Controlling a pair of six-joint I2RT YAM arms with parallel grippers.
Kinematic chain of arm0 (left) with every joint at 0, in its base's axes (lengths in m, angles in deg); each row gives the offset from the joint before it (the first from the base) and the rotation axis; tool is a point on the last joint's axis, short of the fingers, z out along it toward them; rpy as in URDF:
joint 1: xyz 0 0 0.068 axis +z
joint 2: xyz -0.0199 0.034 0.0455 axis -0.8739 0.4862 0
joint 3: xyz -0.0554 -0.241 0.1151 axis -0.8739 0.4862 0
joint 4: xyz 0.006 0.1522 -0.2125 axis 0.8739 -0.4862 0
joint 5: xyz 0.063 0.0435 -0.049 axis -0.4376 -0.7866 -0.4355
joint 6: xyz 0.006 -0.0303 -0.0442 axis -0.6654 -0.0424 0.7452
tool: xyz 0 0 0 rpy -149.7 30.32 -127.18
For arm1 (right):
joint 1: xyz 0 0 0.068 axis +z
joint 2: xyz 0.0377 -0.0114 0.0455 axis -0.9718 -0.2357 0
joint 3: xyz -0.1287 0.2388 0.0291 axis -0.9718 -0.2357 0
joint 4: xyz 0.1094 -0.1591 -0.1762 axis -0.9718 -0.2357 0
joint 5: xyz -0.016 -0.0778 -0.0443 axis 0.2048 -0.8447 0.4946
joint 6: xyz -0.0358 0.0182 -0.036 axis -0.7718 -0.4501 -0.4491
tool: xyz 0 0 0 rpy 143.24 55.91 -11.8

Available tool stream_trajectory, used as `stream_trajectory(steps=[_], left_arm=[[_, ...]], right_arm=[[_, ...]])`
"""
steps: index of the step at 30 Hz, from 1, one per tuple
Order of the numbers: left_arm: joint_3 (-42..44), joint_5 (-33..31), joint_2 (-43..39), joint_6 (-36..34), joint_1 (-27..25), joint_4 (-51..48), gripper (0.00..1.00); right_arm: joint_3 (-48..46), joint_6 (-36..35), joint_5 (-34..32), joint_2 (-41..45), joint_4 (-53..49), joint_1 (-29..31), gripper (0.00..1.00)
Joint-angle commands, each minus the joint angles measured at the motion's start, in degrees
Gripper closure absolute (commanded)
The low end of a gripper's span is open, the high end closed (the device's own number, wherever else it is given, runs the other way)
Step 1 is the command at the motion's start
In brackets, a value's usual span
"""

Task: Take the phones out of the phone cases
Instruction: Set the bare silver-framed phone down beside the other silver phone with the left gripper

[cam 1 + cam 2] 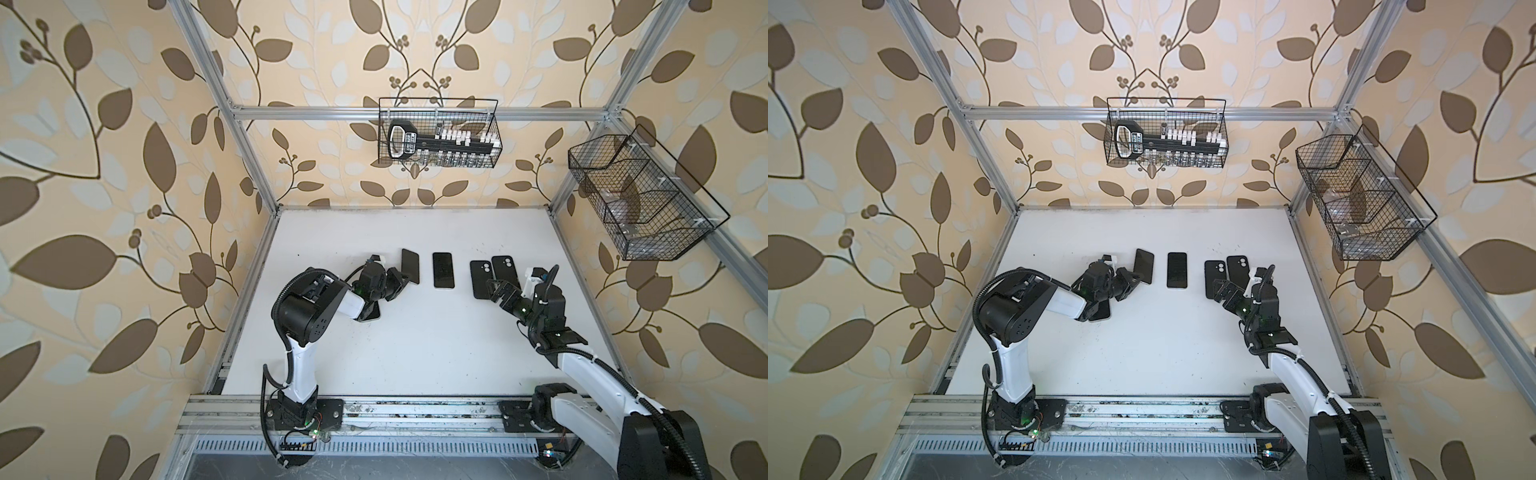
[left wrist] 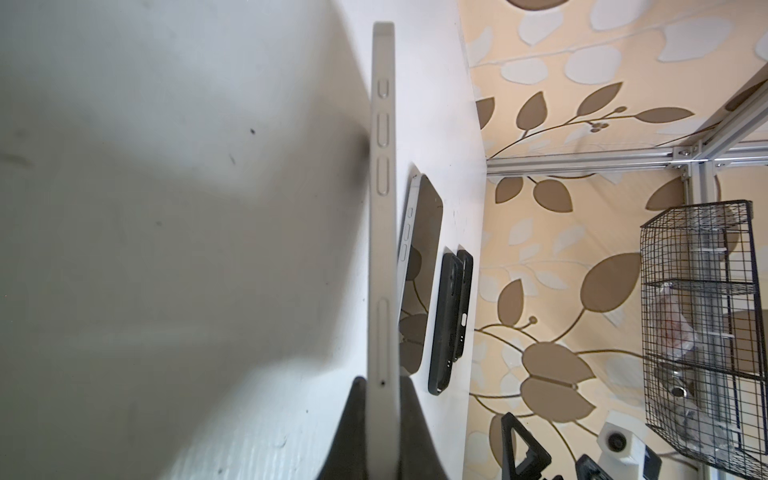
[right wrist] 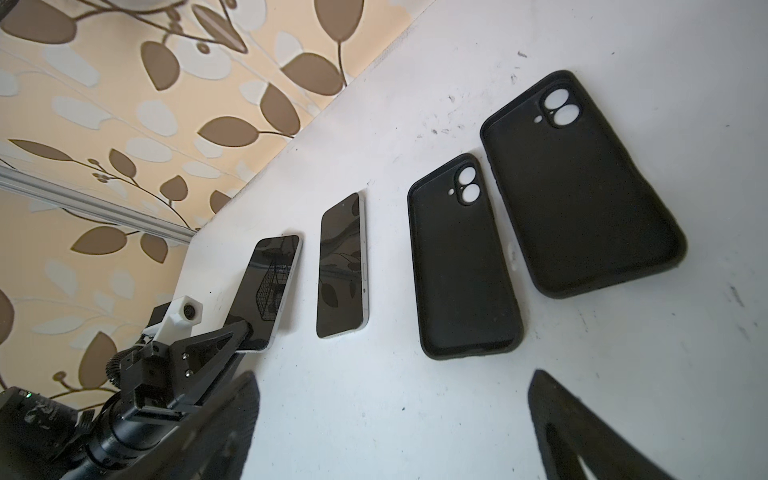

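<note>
My left gripper (image 2: 382, 388) is shut on the near end of a phone (image 2: 384, 187). The phone shows a pale bare edge with side buttons and stands tilted up off the white table (image 1: 415, 340). In both top views this gripper (image 1: 404, 279) (image 1: 1133, 280) holds the phone (image 1: 411, 264) (image 1: 1144, 266) near the centre. Two empty black phone cases (image 3: 465, 266) (image 3: 582, 187) lie open side up on the right. My right gripper (image 3: 395, 415) (image 1: 496, 293) hovers open over bare table just in front of them, holding nothing.
A second bare phone (image 1: 443, 270) (image 3: 343, 266) lies screen up between the held phone and the cases. Another dark phone-shaped thing (image 1: 370, 313) is partly hidden under the left arm. Wire baskets hang on the back rail (image 1: 438, 133) and at the right (image 1: 640, 199).
</note>
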Motion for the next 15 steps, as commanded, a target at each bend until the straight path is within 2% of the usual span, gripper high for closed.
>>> stream_trajectory(steps=[1,5,15], left_arm=[[-2.83,-0.47,0.46,0.08,-0.99,6.04,1.0],[-3.86,-0.45,1.66,0.46,-1.57,6.09,0.99],[-5.41,-0.12,4.38,1.37,-2.77,5.0,0.89]], right_arm=[[-1.16,-0.77,1.07,-0.48,0.45,-0.39,0.0],[-1.44,-0.64,1.36,-1.17,1.17,-0.48,0.0],[-1.88,-0.55,1.52,-0.85,1.35,-0.97,0.0]])
